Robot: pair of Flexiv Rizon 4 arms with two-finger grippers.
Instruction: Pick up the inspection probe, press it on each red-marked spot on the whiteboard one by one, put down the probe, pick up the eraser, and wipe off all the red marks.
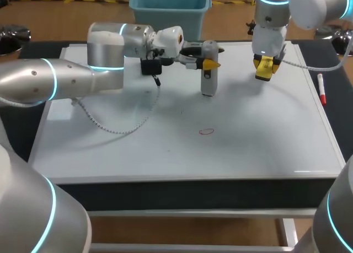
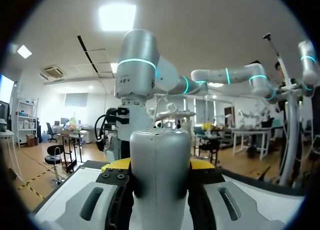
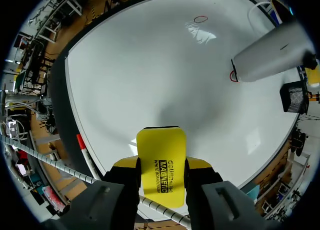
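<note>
Pressing step — my left claw [image 1: 209, 60] grips the probe [image 1: 208, 79] on a red mark [image 3: 231, 77]. Next comes the ring [image 1: 206, 131] at its six o'clock — my right claw [image 3: 161, 179] holds the eraser [image 3: 161, 157].

Red-capped white marker [image 1: 321, 89], lying flat, dark table [image 1: 165, 189]
</note>
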